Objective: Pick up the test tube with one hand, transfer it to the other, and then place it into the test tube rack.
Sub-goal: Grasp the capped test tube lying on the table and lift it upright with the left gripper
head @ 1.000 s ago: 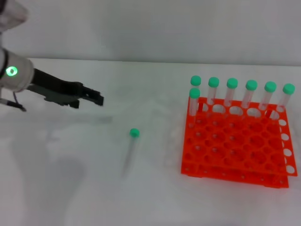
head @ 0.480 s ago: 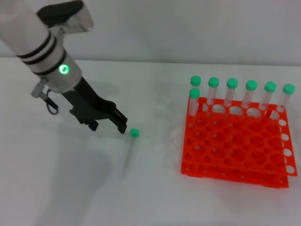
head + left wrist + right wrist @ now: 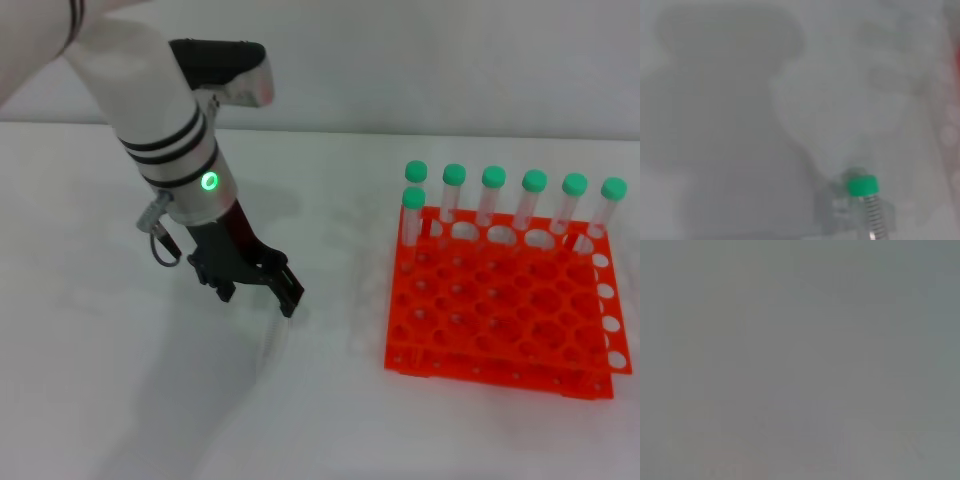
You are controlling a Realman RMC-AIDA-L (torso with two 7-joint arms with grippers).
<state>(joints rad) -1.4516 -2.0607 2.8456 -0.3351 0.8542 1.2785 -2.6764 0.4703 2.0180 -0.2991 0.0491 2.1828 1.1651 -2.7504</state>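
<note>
Seven green-capped tubes (image 3: 494, 196) stood upright along the far edge of the test tube rack (image 3: 505, 318), bright orange, at the right of the white table (image 3: 90, 330) in the head view. Left gripper (image 3: 260, 284) hung low over the table's middle, its black fingers (image 3: 288, 290) spread apart and holding nothing, directly above the test tube (image 3: 272, 350), which lay flat, cap hidden beneath them. Left wrist view: the tube's green cap (image 3: 862, 185) and clear body, lying on the table. Right wrist view: featureless grey; right gripper not seen.
</note>
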